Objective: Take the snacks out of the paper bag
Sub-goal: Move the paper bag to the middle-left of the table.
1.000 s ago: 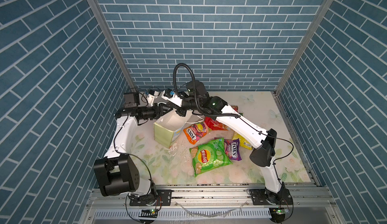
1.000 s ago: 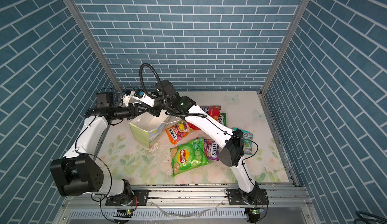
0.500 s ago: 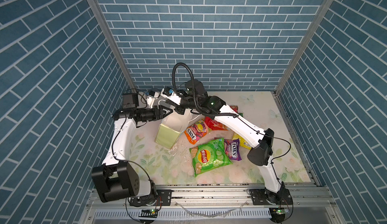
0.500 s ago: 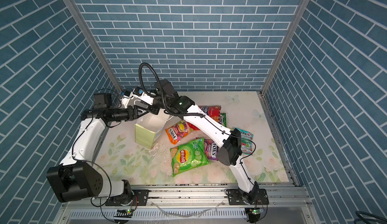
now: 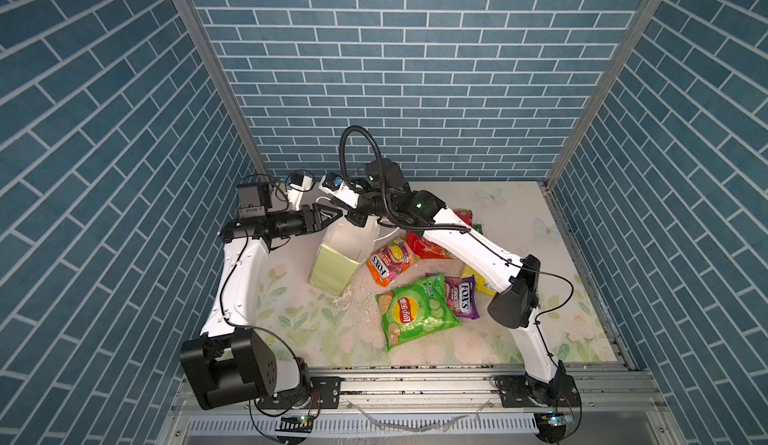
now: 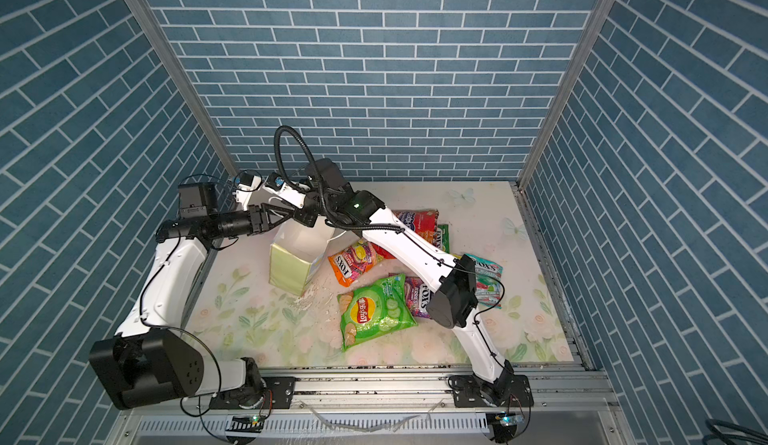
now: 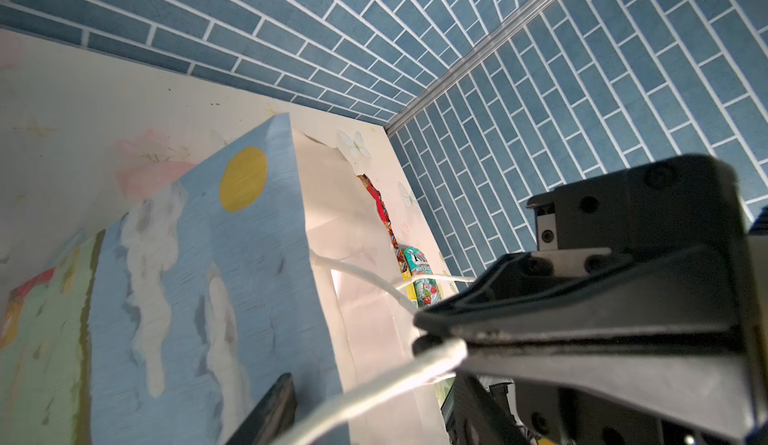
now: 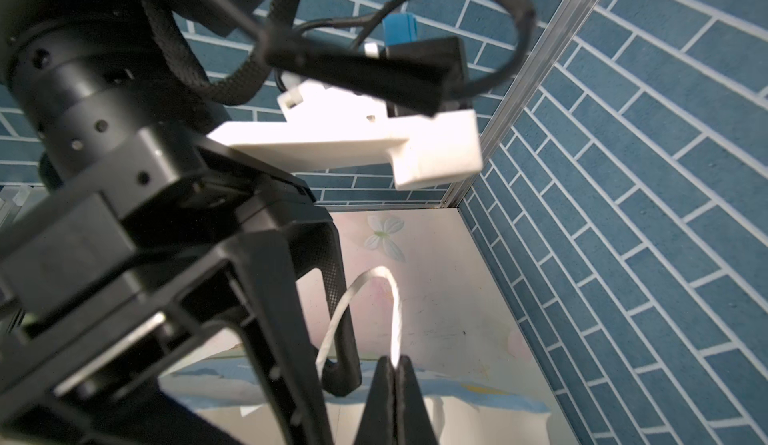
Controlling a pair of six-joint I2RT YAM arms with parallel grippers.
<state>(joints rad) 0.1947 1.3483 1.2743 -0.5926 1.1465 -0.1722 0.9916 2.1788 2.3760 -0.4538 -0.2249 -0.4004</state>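
The paper bag (image 5: 334, 266) (image 6: 289, 270) stands tilted on the table, pale green side toward the front, sky print showing (image 7: 232, 256). My right gripper (image 8: 392, 374) (image 5: 356, 221) is shut on the bag's white cord handle (image 8: 395, 305) above its mouth. My left gripper (image 7: 374, 418) (image 5: 332, 214) is open beside it, and the cord (image 7: 374, 393) runs between its fingers. Snacks lie on the table right of the bag: green Lay's (image 5: 415, 310), orange Fox's (image 5: 388, 260), purple Fox's (image 5: 461, 297), a red packet (image 6: 419, 220), a teal-white one (image 6: 486, 276).
Blue brick-pattern walls close in the floral table (image 5: 299, 326) on three sides. White crumbs (image 5: 349, 297) lie in front of the bag. The right arm's forearm (image 5: 465, 251) stretches over the packets. The arms' bases sit on the metal rail (image 5: 415, 384) at the front edge.
The left arm has shifted, its jaws have widened a little by the bag's rim, and the bag has turned slightly. The right gripper keeps its hold on the cord.
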